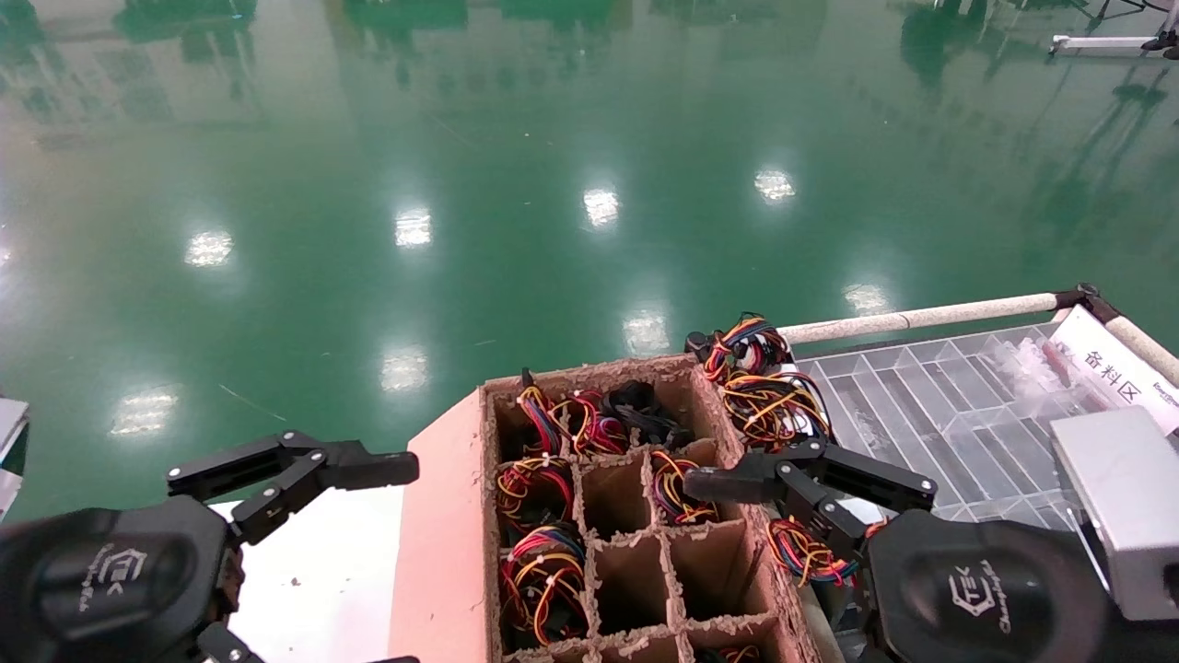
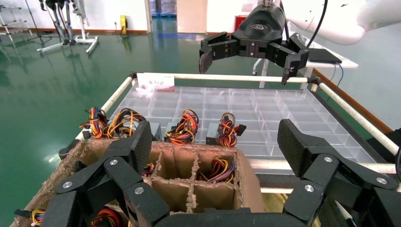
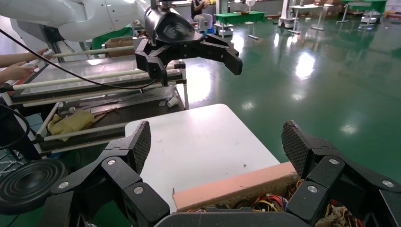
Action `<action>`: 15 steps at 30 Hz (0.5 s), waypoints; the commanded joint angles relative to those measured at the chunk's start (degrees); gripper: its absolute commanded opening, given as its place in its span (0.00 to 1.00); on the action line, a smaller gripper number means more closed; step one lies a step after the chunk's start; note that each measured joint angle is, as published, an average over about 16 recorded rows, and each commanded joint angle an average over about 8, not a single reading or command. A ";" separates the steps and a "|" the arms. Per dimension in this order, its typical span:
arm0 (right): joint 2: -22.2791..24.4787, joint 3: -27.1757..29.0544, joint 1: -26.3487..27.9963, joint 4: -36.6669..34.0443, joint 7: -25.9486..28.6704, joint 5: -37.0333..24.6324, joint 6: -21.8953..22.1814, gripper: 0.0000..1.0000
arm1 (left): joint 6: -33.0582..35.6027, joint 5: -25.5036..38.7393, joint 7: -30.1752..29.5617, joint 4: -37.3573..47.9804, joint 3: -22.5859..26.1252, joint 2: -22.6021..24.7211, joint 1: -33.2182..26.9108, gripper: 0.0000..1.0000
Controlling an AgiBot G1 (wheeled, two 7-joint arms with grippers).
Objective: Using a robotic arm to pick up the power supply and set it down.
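Note:
A brown cardboard box (image 1: 461,516) with divider cells stands in the lower middle of the head view. In a far cell lies an all-black cable bundle, the power supply (image 1: 645,410); its grey body is hidden in the cell. My left gripper (image 1: 405,562) hangs open beside the box's left flap, over the white table. From its wrist view, the left gripper (image 2: 213,142) holds nothing. My right gripper (image 1: 728,562) is open at the box's right wall; the right wrist view shows this gripper (image 3: 215,142) empty too. The robotic arm's white shell (image 2: 340,23) shows behind it.
Several cells hold grey blocks with coloured wire bundles (image 1: 539,575). More of them (image 1: 764,396) sit on the clear compartment tray (image 1: 939,405) to the right, inside a white rail (image 1: 921,318). A grey box (image 1: 1124,497) stands at far right. A person's hand (image 3: 19,71) rests on a rack.

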 commanded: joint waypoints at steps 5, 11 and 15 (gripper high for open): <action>0.00 0.00 0.00 0.00 0.00 0.00 0.00 1.00 | 0.00 0.00 0.00 0.00 0.00 0.00 0.00 0.00; 0.00 0.00 0.00 0.00 0.00 0.00 0.00 1.00 | 0.00 0.00 0.00 0.00 0.00 0.00 0.00 0.00; -0.01 0.03 -0.01 0.02 0.02 -0.01 0.00 1.00 | 0.00 0.00 0.00 0.00 0.00 0.00 0.00 0.00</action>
